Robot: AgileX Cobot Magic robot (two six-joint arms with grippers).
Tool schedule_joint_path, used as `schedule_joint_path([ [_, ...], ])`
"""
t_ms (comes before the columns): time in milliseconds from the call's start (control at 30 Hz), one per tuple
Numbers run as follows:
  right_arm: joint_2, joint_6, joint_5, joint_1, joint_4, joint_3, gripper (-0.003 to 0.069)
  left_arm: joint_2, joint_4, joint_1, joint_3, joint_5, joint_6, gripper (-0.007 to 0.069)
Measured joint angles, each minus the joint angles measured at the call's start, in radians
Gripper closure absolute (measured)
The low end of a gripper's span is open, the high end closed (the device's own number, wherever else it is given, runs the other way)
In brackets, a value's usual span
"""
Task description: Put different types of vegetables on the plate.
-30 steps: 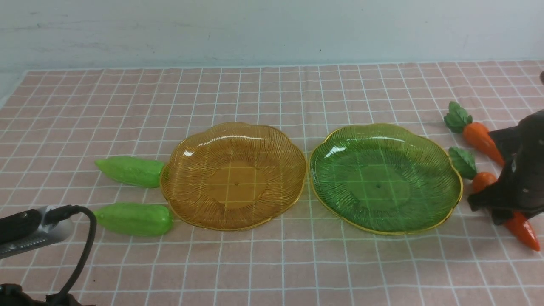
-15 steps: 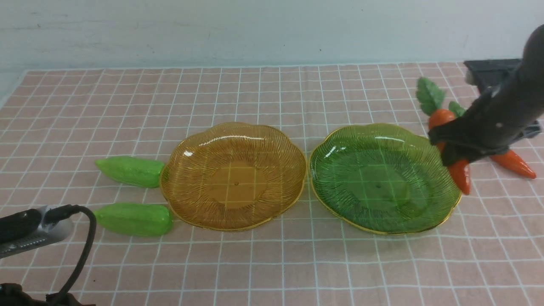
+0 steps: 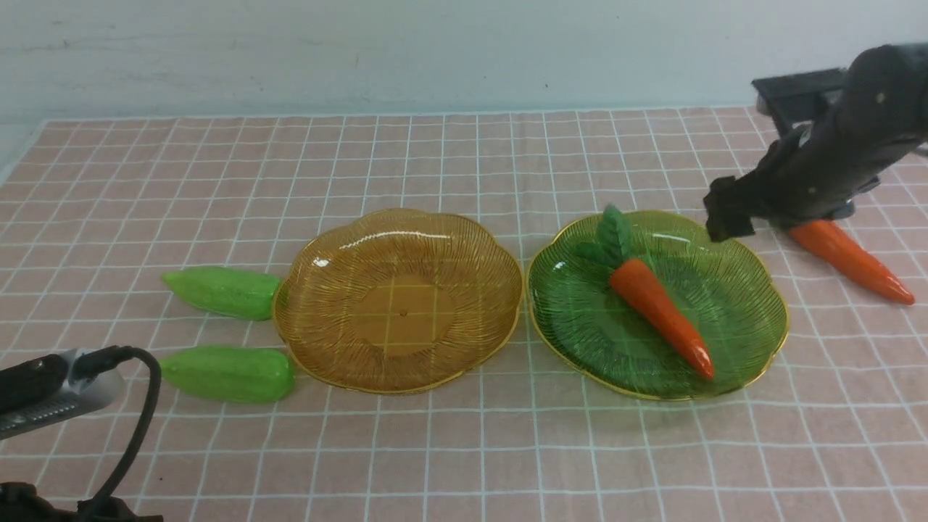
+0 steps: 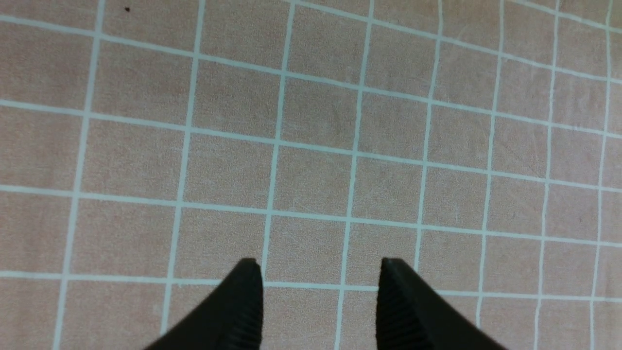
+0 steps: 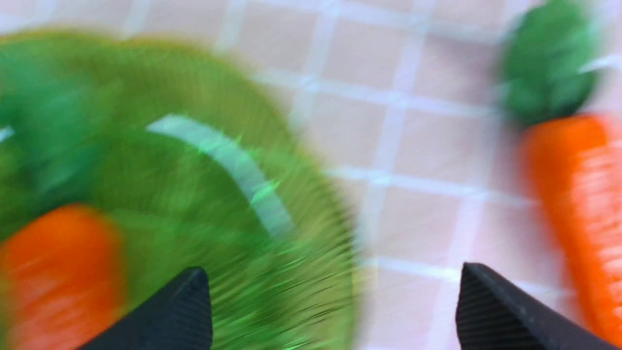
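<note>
Lying slantwise in the green plate (image 3: 747, 304), toward the right edge of the worktop, is one carrot (image 3: 656, 308), its leafy top toward the far edge and its tip toward the near edge. Only the front view takes in the whole layout. An amber plate (image 3: 399, 312) sits just beside the green one, nearer the left edge. The far gourd (image 3: 225, 292) and the near gourd (image 3: 228, 374) lie on the checked cloth (image 3: 464, 449), close against the amber plate's left rim.

The second carrot (image 3: 848, 261) lies on the cloth by the right edge. From the front its top is hidden behind the right arm (image 3: 834, 167), while the blurred right wrist view shows both its green top and its orange body. That wrist view also shows the right gripper (image 5: 333, 270) with its jaws spread wide and nothing between them, over the green plate's rim and the cloth.

The left wrist view shows the left gripper (image 4: 318, 262) with its jaws parted and only cloth between them. From the front, only part of the left arm (image 3: 43, 391) appears, with its black cable (image 3: 141, 420), at the near left corner.
</note>
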Motion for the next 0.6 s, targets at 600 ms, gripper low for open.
schedule_joint_path([
  [600, 0.26, 0.016, -0.144, -0.178, -0.211, -0.082, 0.0199, 0.0, 0.0, 0.0, 0.0, 0.001, -0.039, 0.032],
])
